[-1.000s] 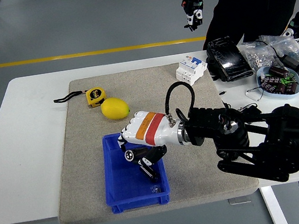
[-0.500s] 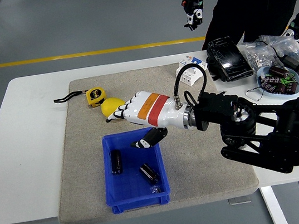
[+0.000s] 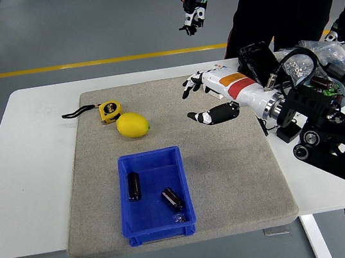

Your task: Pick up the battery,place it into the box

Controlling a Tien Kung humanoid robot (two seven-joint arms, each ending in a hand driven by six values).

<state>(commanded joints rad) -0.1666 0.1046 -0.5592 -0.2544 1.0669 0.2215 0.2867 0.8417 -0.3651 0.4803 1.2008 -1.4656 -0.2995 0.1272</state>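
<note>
Two dark cylindrical batteries lie in the blue box (image 3: 124, 189) on the grey mat: one (image 3: 133, 186) at its left, one (image 3: 172, 199) near its lower right. My right hand (image 3: 197, 99) hovers over the mat's upper right part, well away from the box, its fingers spread and holding nothing. More dark batteries fill a light blue bowl (image 3: 321, 90) at the table's right, partly hidden behind my arm. My left hand is out of view.
A lemon (image 3: 133, 124) and a yellow tape measure (image 3: 110, 110) lie on the mat's upper left. A black case (image 3: 257, 61) and bags of parts (image 3: 302, 61) sit at the far right. A person in black stands behind, one gloved hand (image 3: 193, 17) raised.
My right hand let a battery go into the box, lifted out and drew back up and to the right. The person's gloved hand shifted left and higher.
</note>
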